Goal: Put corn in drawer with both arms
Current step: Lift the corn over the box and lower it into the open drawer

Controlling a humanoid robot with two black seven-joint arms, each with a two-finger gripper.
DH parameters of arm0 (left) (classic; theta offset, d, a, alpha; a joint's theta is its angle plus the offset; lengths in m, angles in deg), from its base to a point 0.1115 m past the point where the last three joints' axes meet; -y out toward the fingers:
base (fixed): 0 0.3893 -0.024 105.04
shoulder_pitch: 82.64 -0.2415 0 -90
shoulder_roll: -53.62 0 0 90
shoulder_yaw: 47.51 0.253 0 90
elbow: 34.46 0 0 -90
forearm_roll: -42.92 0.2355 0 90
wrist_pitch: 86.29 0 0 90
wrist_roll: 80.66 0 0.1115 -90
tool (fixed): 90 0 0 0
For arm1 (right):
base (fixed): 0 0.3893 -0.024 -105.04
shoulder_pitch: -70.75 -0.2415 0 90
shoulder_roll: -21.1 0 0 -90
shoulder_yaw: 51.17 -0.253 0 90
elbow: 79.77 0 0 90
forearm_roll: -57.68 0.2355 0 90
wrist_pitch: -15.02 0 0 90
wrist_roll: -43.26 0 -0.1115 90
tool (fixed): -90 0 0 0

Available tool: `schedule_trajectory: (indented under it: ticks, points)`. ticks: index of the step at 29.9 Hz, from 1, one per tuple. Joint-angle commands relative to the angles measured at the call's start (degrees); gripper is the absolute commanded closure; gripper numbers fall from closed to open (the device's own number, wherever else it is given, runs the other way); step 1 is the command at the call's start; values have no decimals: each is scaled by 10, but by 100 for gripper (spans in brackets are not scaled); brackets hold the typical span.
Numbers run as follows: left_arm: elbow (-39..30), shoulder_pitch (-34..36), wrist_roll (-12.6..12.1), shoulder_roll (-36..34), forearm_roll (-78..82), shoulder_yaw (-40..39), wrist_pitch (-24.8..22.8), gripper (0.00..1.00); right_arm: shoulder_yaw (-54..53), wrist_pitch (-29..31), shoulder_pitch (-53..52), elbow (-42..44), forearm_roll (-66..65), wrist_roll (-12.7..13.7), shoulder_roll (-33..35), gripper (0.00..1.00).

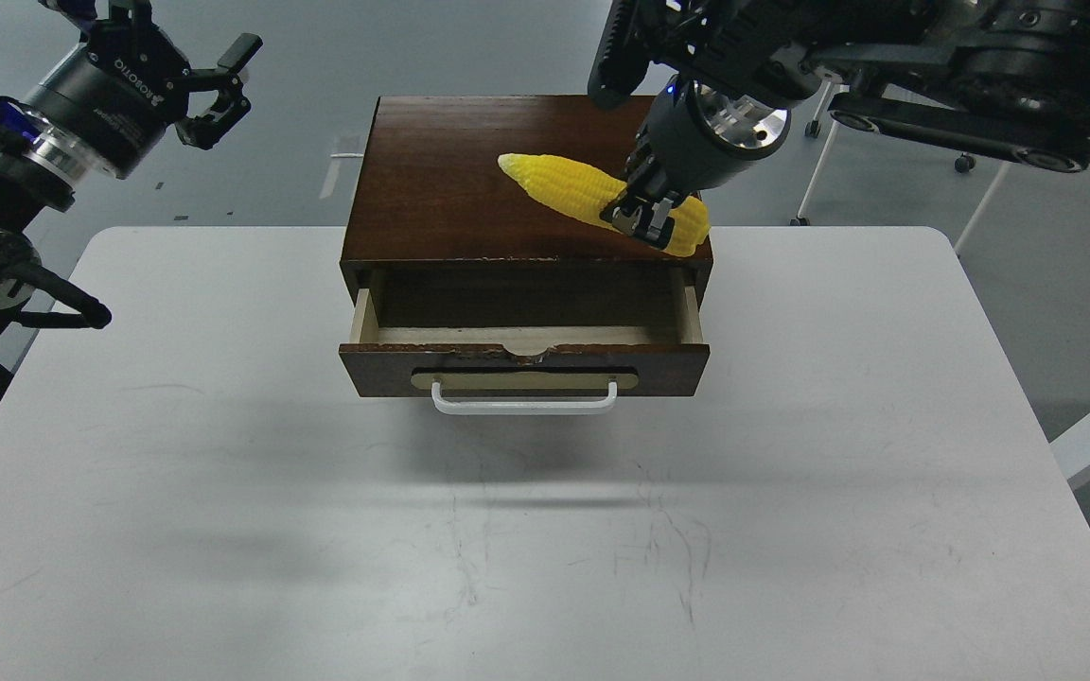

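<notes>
White table [223, 454], brown wooden box [441, 189] sitting at its far middle. The drawer [526, 364] is pulled partway out toward me, pale inside showing and nothing visible in it, white handle [524, 405] facing front. So the opening step looks done; the corn [592, 197] is not in yet. It is held in the air above the box top, right half, pointed end toward centre-left, blunt end at the front-right corner just above the open drawer. Right gripper [641, 219] is down on the blunt end, fingers clamped across the cob, reads as a grip, and it's lifted clear of the wood. Left gripper [219, 90] hangs in the air well left of the box, fingers spread, holding nothing. Left to do, by my read: carry the corn forward over the front edge, drop it into the drawer, let go, then likely push the drawer shut.
</notes>
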Motion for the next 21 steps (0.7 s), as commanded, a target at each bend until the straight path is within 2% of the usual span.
schedule_trajectory:
  ticks: [1,4,11,21]
  points:
    - [-1,0,0,-3,0,0,0,2,0,-38,-24,-17,-13,0,-26,100]
    - [-2,0,0,-8,0,0,0,2,1,-63,-29,-29,-35,0,-34,100]
    - [-3,0,0,-16,0,0,0,2,58,-179,-15,-11,-60,0,-84,100]
    - [-3,0,0,-18,0,0,0,2,69,-185,21,0,-60,0,-103,100]
